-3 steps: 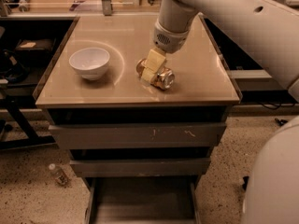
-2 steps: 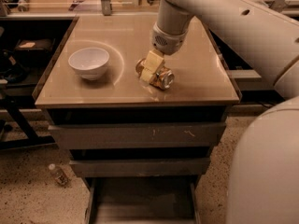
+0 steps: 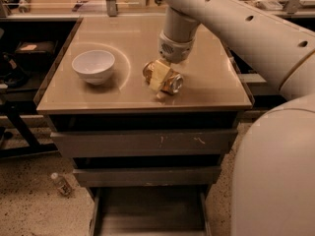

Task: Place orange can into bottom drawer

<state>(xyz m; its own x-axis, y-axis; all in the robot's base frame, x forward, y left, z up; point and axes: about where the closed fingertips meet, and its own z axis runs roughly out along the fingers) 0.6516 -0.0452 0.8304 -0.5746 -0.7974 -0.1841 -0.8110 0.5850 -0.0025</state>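
The orange can (image 3: 170,81) lies on its side on the cabinet top (image 3: 123,95), right of centre, with its silver end facing front right. My gripper (image 3: 158,75) comes down from above on the pale arm and is closing on the can, with its pale fingers (image 3: 156,73) across the can's body. I cannot tell whether the can rests on the top or is just off it. The bottom drawer (image 3: 147,213) is pulled open at the bottom of the cabinet, and its flat grey floor shows.
A white bowl (image 3: 93,65) stands on the left of the cabinet top. Two wider grey drawers (image 3: 142,142) above the open one are closed. A small clear bottle (image 3: 61,183) lies on the speckled floor at the left. My arm's bulk (image 3: 275,171) fills the right side.
The gripper and the can stay at almost the same spot on the cabinet top. The arm's large lower part has swung further into the right side of the view.
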